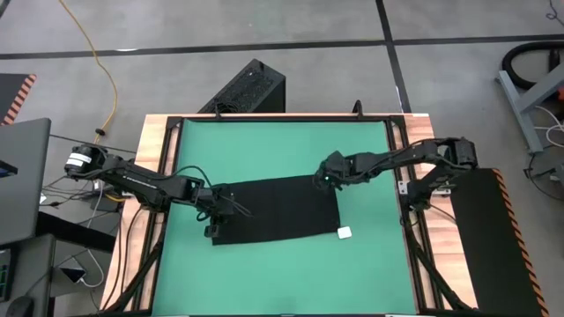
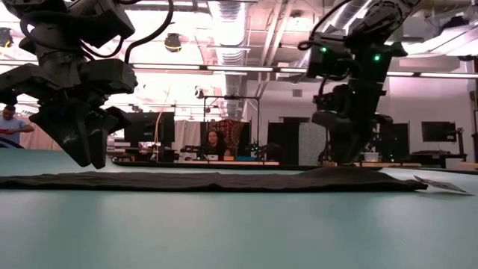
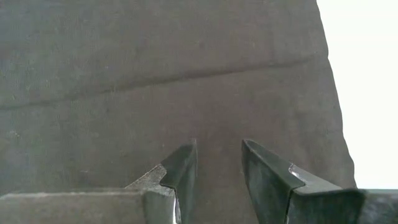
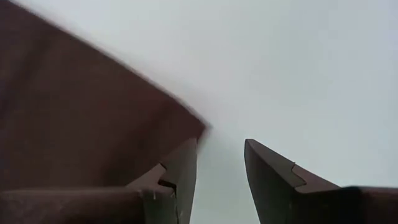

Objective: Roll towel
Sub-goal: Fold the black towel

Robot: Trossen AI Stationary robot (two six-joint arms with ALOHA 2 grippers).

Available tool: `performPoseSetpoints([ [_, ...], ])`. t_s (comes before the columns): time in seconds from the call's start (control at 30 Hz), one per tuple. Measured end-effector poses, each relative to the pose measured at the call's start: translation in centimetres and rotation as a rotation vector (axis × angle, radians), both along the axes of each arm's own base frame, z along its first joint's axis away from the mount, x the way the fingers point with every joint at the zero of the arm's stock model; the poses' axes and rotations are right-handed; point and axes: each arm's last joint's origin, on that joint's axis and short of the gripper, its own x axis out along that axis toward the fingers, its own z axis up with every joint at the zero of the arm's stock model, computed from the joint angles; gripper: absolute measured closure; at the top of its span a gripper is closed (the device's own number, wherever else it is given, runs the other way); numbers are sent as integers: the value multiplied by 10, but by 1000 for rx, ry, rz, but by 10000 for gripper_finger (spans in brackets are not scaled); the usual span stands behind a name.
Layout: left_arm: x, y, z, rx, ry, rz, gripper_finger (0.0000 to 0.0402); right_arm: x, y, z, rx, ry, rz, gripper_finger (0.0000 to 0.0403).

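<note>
The small black soft cloth towel (image 1: 275, 210) lies spread flat on the green mat (image 1: 273, 145), roughly at its middle and a little toward the near edge; in the low view it is a thin dark strip (image 2: 216, 181) hugging the surface, barely rising at its right end. I judge it light, limp and easily dragged; it has no stiffness to hold a shape, so a roll would need tension kept along the whole edge, and a grip at one point alone would likely bunch it rather than turn it over. Its weave looks matte and faintly ribbed in the left wrist view (image 3: 155, 74), with one shallow crease running across it; that suggests decent friction against the pads, little risk of slipping, and nothing fragile. The best hold seems to be the two corners of one short edge, pinched low where cloth meets mat.

A small white tag (image 1: 344, 232) sticks out just beside the near right corner.

The left gripper (image 3: 217, 158) hangs directly over the towel's left end with its fingers parted by a narrow gap and nothing between them; it is clear of the cloth in the low view. Farther back, the right gripper (image 4: 221, 158) sits at the far right corner, its fingers likewise spread and empty, one finger over cloth and the other over bare mat.
</note>
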Motion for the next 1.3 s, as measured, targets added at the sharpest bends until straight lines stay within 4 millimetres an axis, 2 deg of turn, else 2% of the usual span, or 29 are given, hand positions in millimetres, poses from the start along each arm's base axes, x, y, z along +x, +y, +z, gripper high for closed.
performPoseSetpoints([
  [0.13,0,0,0,-4,1,6,286,4,0,-5,4,-64,26,245],
  [0.33,0,0,0,-7,1,10,286,-1,1,-13,19,-62,7,246],
  [1.07,0,0,0,-5,-2,11,286,3,4,-12,-8,-104,12,246],
  [1.3,0,0,0,-4,-2,11,286,9,6,-28,-3,-57,15,246],
])
